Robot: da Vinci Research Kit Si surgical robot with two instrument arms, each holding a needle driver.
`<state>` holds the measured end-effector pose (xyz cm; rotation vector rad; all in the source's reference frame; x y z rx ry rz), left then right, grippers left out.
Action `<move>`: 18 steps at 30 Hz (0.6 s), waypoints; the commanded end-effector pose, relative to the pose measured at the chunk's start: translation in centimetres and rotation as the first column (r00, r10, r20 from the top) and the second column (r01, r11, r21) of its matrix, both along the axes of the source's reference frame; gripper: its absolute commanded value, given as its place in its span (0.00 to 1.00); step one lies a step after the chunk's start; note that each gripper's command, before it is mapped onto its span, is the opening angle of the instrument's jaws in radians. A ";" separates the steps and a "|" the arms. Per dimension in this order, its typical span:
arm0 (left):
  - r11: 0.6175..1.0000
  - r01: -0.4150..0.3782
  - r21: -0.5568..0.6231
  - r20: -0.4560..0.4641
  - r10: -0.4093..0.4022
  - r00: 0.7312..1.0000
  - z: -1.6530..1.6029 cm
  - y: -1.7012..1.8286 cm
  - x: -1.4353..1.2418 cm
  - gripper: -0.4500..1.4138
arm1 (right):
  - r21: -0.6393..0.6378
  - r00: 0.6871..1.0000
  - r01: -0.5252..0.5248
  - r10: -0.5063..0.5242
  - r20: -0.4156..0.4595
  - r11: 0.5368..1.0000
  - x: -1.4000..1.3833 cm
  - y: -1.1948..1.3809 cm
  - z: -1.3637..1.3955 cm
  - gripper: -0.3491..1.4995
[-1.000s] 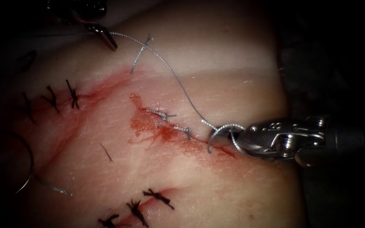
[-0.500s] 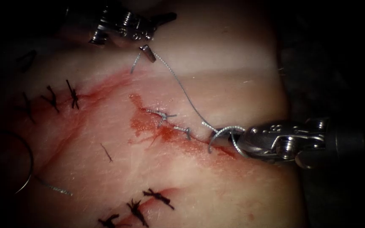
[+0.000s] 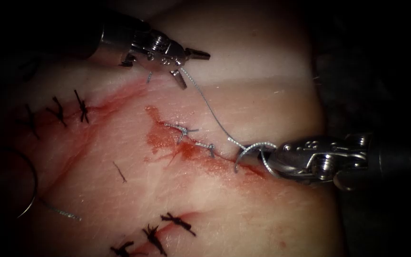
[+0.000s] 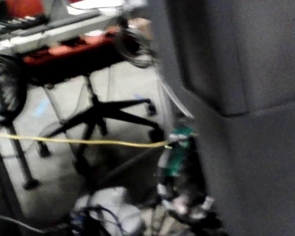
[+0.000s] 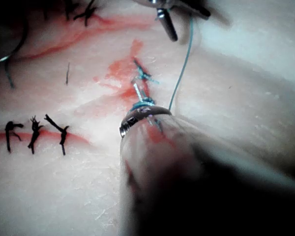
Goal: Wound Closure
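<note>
On the tissue (image 3: 243,100) a red cut (image 3: 200,154) carries two grey stitches (image 3: 185,129). My right tool (image 3: 268,151) has grey thread looped around its jaws. The loop arcs over the cut's right end. Grey thread (image 3: 210,109) runs from the loop up to my left tool (image 3: 196,71), which stands open with the thread beside its lower jaw. The right wrist view has the needle (image 5: 143,114), the thread (image 5: 182,69) and both of the left tool's fingers (image 5: 167,24).
Black stitches close older cuts at the left (image 3: 67,110) and at the bottom (image 3: 167,228). A curved needle with thread (image 3: 33,190) lies at the far left. A short dark thread scrap (image 3: 119,172) lies on the tissue. Red fluid (image 3: 160,138) stains the cut's left end.
My left tool has come right and down from the top left and its jaws have opened near the thread. The right tool and the needle have stayed in place.
</note>
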<state>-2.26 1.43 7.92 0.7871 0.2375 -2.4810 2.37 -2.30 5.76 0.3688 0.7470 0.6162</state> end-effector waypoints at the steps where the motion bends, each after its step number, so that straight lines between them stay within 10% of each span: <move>1: 1.000 -0.009 0.004 0.003 0.009 1.000 0.05 -0.03 -0.09 0.60 | 0.002 1.000 0.003 -0.003 -0.003 1.000 0.08 -0.02 0.03 0.00; 6: 0.998 -0.052 0.047 0.017 0.051 0.999 0.04 -0.16 -0.23 0.59 | -0.003 1.000 0.007 -0.007 -0.004 1.000 0.07 -0.03 0.03 0.00; 18: 0.993 -0.097 0.070 -0.012 0.098 0.995 0.15 -0.26 -0.26 0.00 | -0.002 1.000 0.009 -0.009 -0.005 1.000 0.06 -0.04 0.02 0.00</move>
